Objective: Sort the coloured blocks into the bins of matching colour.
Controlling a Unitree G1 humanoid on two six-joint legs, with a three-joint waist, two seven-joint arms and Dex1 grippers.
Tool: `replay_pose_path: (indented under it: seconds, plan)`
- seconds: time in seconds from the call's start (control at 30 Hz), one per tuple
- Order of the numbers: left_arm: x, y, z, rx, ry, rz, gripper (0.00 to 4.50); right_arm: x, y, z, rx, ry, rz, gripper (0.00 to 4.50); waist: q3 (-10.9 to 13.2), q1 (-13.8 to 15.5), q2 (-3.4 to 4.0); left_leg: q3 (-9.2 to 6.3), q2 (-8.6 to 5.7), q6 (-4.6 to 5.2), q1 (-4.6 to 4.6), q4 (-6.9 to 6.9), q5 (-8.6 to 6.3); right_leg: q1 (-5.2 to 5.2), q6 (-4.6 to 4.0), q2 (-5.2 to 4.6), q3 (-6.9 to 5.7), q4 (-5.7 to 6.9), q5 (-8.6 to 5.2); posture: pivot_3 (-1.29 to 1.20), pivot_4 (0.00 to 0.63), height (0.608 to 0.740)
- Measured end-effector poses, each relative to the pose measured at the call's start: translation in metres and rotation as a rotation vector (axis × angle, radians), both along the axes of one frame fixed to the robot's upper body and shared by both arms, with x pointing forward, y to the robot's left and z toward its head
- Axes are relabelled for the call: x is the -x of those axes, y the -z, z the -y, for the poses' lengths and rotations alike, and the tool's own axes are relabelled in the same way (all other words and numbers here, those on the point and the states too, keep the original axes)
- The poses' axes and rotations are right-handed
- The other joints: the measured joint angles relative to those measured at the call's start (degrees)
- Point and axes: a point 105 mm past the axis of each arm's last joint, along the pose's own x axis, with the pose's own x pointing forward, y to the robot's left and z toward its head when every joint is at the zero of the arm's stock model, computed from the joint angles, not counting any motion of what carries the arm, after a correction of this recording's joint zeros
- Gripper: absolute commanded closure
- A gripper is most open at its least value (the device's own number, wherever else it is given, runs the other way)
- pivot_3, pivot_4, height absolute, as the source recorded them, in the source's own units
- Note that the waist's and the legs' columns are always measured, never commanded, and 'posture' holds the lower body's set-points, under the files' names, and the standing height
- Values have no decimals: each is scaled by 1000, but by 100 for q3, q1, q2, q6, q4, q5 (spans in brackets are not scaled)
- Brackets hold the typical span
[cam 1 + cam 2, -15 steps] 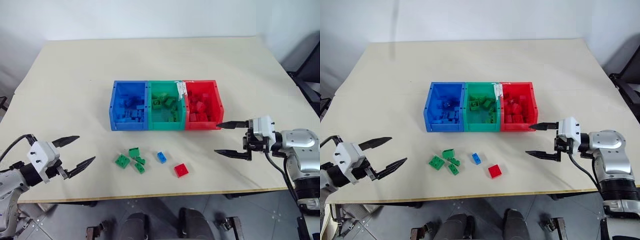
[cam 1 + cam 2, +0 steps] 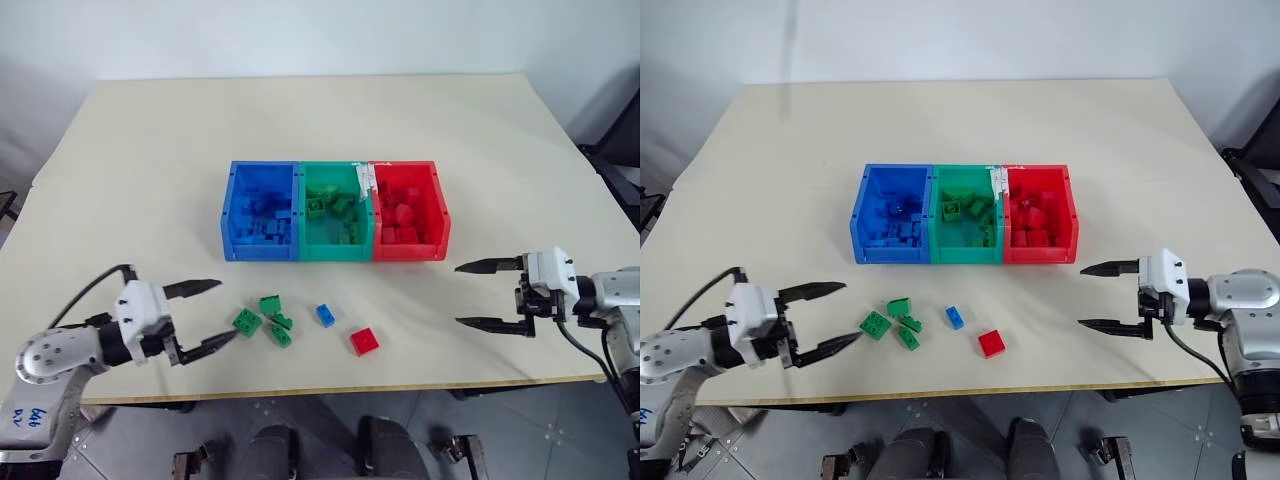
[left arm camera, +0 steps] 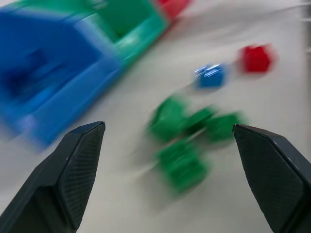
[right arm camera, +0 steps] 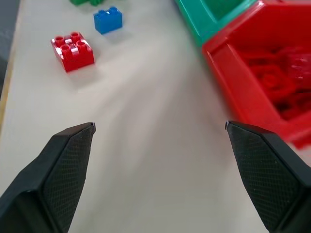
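Three joined bins stand mid-table: blue (image 2: 260, 250), green (image 2: 335, 250) and red (image 2: 408, 250), each holding bricks of its own colour. In front of them lie several green blocks (image 2: 246, 321), a blue block (image 2: 324, 314) and a red block (image 2: 364, 341). My left gripper (image 2: 229, 310) is open, its tips just left of the green blocks (image 3: 182, 162). Off the red bin's near right corner, my right gripper (image 2: 457, 295) is open and empty, pointing left toward the red block (image 4: 73, 50) and blue block (image 4: 108, 20).
A white tag (image 2: 364, 178) sits on the wall between the green and red bins. The table's front edge (image 2: 330, 390) runs close in front of the loose blocks. A dark frame (image 2: 615, 150) stands beyond the table's right side.
My left gripper has swung right, up to the green blocks. My right gripper has drawn back to the right, away from the red bin's corner. Both have stayed open.
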Motion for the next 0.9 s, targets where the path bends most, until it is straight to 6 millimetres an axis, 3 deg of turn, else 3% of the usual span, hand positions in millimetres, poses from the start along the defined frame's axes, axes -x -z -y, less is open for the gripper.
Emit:
replay_pose_path:
  seconds: [0.13, 0.23, 0.57, 0.67, 0.9]
  plan:
    - [7, 4, 9, 5, 35, -18, 29, 3, 12, -31, -5, -111, -47, 0, 0, -63, 0, 3, 9, -8, 4, 0, 3, 0, -1, 10, 0, 2, -1, 0, 150, 740]
    - [15, 13, 4, 0, 24, -61, 29, 8, 24, -58, 26, -213, -107, 0, 1, -43, 3, 3, 5, -8, 2, 1, 4, -3, -2, 4, 1, 4, -1, 0, 150, 740]
    - [34, 27, -37, -75, -95, -44, 29, 17, 55, -135, 175, -491, -149, 0, 1, -16, 3, -12, -1, -9, -3, 3, 2, -3, -7, -7, -10, 2, -4, 0, 150, 740]
    - [37, 27, -40, -73, -104, -42, 0, 16, 59, -136, 202, -494, -158, 609, 1, -14, 3, -15, -3, -6, -3, 3, 0, -2, -7, -12, -12, 2, -4, 0, 150, 740]
    - [39, 19, -31, -14, -85, -35, 0, 15, 59, -130, 198, -485, -145, 2945, 1, -32, 2, -15, -2, -8, -3, 3, -2, -1, -7, -10, -14, 1, -4, 0, 150, 740]
